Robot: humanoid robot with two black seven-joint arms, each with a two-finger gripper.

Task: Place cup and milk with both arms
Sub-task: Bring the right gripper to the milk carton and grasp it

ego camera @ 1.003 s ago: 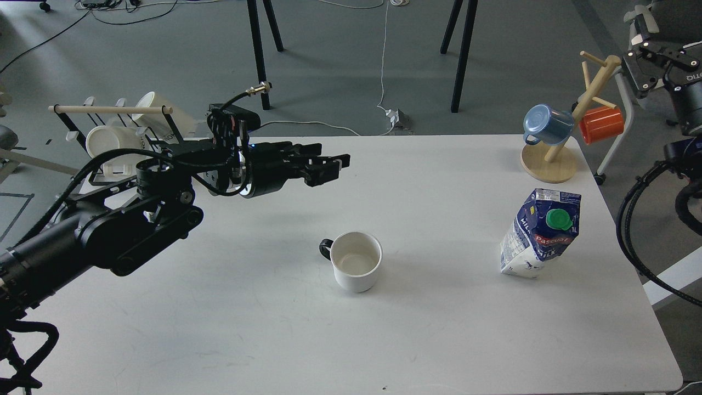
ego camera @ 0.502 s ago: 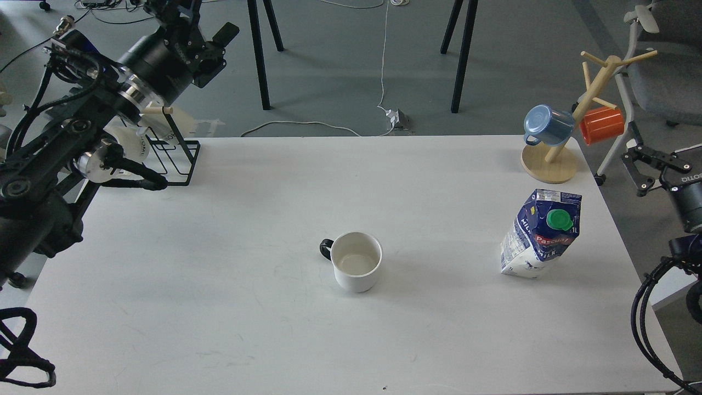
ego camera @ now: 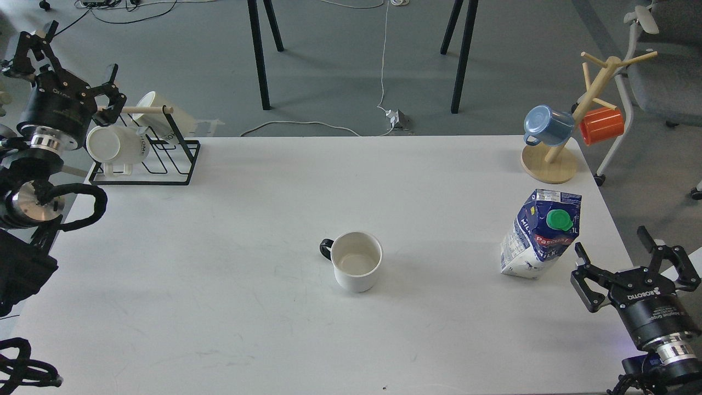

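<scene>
A white cup (ego camera: 356, 263) with a black handle stands upright and empty in the middle of the white table (ego camera: 219, 247). A blue and white milk carton (ego camera: 539, 235) with a green cap stands near the right edge, leaning slightly. My left gripper (ego camera: 68, 68) is open and empty, raised at the far left above the dish rack. My right gripper (ego camera: 630, 266) is open and empty at the table's right front corner, just right of and below the carton, not touching it.
A black wire rack (ego camera: 148, 159) holding white cups stands at the back left corner. A wooden mug tree (ego camera: 554, 159) with a blue cup (ego camera: 545, 125) and an orange cup (ego camera: 602, 124) stands at the back right. A chair (ego camera: 663, 66) is beyond the right edge.
My left arm has swung away from above the table centre to the far left, gripper roughly level. My right gripper has dropped from the upper right to the table's right front corner.
</scene>
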